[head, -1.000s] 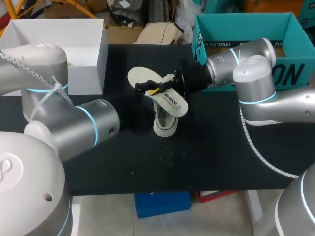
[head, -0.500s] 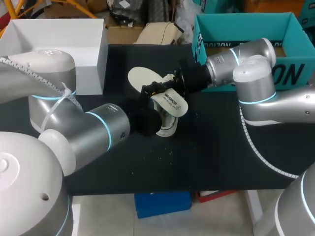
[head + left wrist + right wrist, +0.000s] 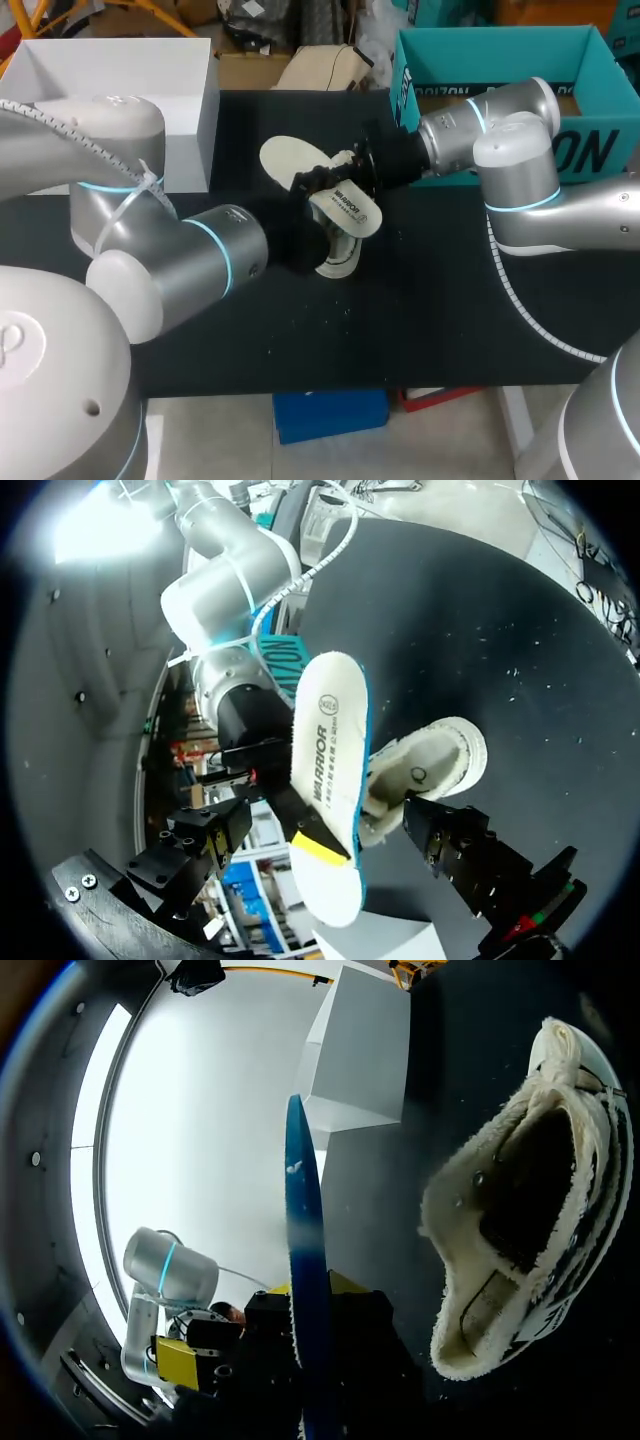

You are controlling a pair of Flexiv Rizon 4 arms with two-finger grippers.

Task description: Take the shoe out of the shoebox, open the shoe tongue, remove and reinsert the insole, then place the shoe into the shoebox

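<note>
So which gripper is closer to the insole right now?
Right. The right gripper is shut on the insole, holding it above the shoe. The left gripper is lower down, beside the shoe, not gripping the insole.

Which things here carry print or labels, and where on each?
On the insole: dark lettering along its pale face; the smaller print beside it is too small to read.
On the teal shoebox: big black letters on its front wall, partly hidden by the right arm.

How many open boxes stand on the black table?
2. A white box stands at the far left corner of the table, and a teal box at its far right corner. No other seems hidden.
</note>
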